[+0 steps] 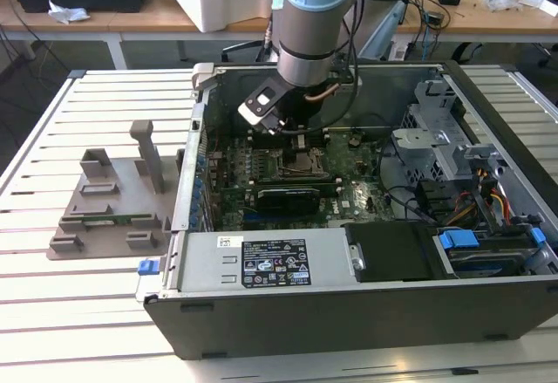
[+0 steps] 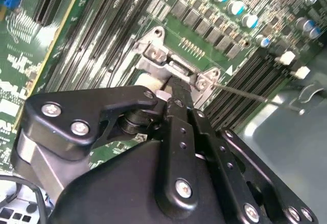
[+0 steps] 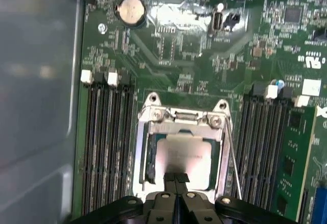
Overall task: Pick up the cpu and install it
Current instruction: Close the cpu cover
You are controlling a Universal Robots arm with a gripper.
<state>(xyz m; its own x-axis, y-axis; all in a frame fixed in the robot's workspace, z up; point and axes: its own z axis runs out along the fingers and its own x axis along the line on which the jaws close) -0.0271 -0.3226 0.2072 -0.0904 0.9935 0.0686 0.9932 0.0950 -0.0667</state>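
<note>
Pressed-together claw (image 3: pixel 176 176) straight above cpu (image 3: pixel 191 150), flat inside socket frame (image 3: pixel 181 116) mid-motherboard (image 3: pixel 179 45); tips over cpu's edge.

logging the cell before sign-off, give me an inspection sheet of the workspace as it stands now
surface: white slatted table carrying an open computer case
job's things: cpu lies flat in the motherboard socket, silvery top up; grey holder tray sits on the table, at the exterior view's left of the case
clutter: crumpled white scrap on the wooden desk behind the table
grippers: gripper shut, tips over the cpu's edge; contact cannot be told
cables: coloured wire bundle inside the case, at the exterior view's right
surroundings: second desk with small gear, behind the case
</note>
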